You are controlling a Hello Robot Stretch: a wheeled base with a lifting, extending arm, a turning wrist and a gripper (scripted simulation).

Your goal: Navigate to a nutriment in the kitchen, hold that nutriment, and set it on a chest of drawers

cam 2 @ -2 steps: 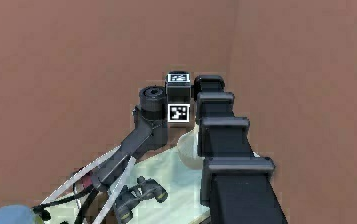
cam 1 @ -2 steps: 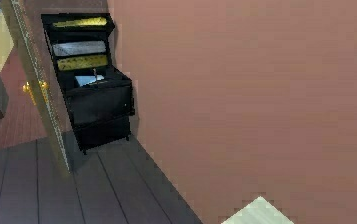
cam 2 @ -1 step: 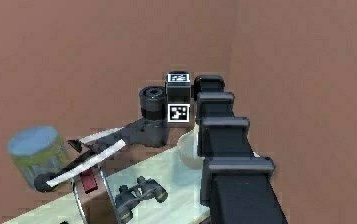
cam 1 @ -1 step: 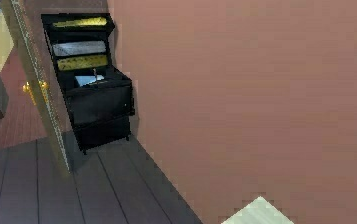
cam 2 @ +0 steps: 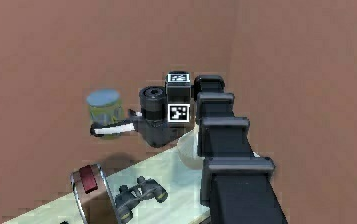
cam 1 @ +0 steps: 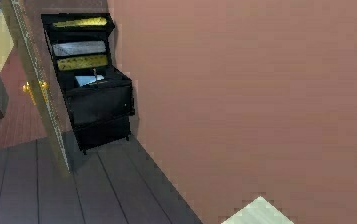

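Arm side view: a small can (cam 2: 106, 104), grey-green with a paler lid, hangs at the far end of the gripper (cam 2: 108, 124), clear of every surface, with only brown wall (cam 2: 286, 50) behind it, so the gripper holds the can. How wide the thin fingers (cam 2: 114, 128) are set cannot be told from the pictures. Right of the can sits the gripper's dark round body, and right of that stand 2 white squares (cam 2: 177, 96) with black marks at the end of the arm (cam 2: 231, 150), a dark square bar that rises from the bottom edge. Below the can and the arm lies a pale top (cam 2: 176, 162) that runs from the lower left up toward the arm. On it rest 2 things: a dark pair of binoculars (cam 2: 138, 192) near the arm, and just left of it a red and white object (cam 2: 89, 185) too small to name. The can is above the top's far edge and apart from both. In the forward view a black cabinet (cam 1: 91, 85) with yellow strips stands against the same brown wall, beside a door (cam 1: 41, 90) with a brass knob at the view's left. Dark floor planks (cam 1: 106, 190) run toward it, and a pale corner (cam 1: 258, 212) shows at the bottom edge.
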